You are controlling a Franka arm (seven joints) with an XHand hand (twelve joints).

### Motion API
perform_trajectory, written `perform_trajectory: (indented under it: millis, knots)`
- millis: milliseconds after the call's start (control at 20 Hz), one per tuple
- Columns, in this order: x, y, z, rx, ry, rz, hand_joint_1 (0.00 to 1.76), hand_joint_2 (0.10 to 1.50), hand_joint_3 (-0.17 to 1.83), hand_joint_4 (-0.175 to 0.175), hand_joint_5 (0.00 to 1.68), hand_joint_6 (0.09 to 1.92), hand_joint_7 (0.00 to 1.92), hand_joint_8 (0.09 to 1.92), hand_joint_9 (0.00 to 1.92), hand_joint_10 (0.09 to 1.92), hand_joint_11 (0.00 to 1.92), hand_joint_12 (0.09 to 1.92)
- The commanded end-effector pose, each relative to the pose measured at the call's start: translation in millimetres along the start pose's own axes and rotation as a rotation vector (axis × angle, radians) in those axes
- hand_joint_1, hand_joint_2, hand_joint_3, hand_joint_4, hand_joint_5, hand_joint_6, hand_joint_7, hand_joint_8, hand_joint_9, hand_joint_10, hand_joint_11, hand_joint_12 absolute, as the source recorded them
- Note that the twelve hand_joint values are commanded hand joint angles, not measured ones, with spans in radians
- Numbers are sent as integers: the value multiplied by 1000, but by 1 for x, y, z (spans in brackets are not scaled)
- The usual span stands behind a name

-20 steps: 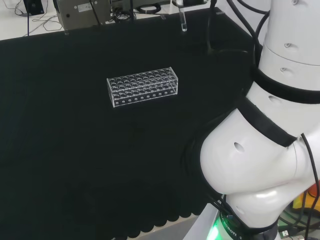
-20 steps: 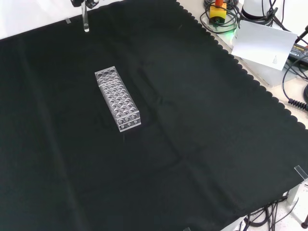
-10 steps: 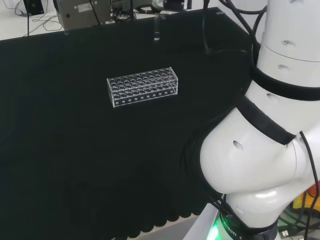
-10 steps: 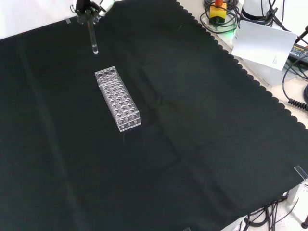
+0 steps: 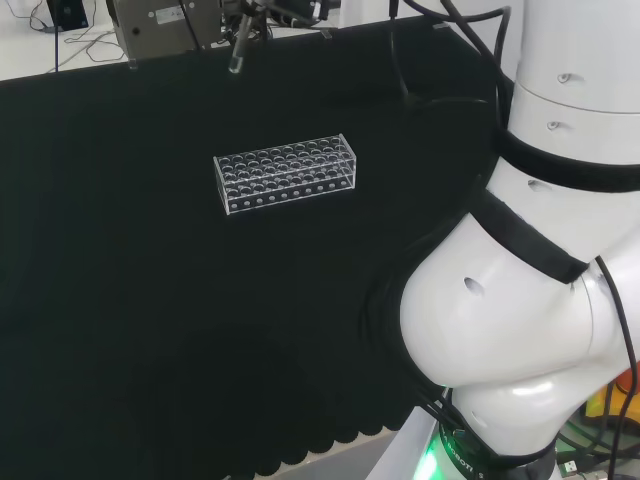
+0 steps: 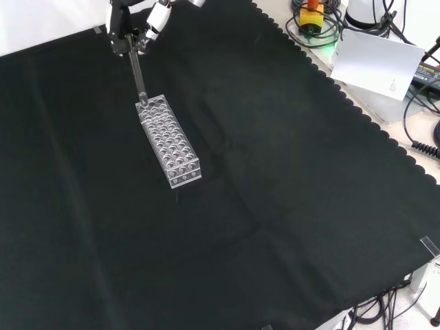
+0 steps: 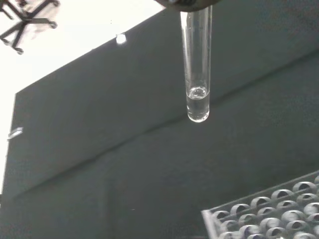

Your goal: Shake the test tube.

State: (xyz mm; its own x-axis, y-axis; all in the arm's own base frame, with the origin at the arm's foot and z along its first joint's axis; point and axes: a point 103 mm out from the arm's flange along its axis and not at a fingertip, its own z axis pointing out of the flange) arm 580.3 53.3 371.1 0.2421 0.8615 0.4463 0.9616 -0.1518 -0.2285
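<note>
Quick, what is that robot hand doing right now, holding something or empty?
Robot hand: closed on a glass test tube with a little clear liquid at its bottom, held up above the cloth.

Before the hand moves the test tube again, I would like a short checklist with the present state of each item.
1. Test tube is held by the hand: ok; the fingers are closed around its top in the front view.
2. Tube hangs about upright, closed end down: ok in the wrist view.
3. A little clear liquid sits at the bottom of the tube: ok.
4. Tube is out of the clear rack: ok; the head view shows it well apart from the rack.
5. Top of the tube is capped: cannot tell, the hand covers it.
</note>
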Motion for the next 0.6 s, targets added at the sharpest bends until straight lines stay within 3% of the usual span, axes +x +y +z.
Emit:
perform_trajectory:
  millis: [50,250,450,600]
  knots:
    - [11,-2,3,20,30,-34,1404,1060,0,-175,1053,523,1096,1151,1078,874,1268,897]
    - [4,-4,3,-4,-59,-49,1404,1060,0,-175,1054,522,1095,1152,1077,876,1267,897]
    - [-8,-8,1,-64,-288,-97,1404,1060,0,-175,1053,523,1095,1153,1076,877,1267,897]
    - [-26,-8,-2,-74,-395,-79,1404,1060,0,-175,1053,523,1095,1153,1076,878,1267,897]
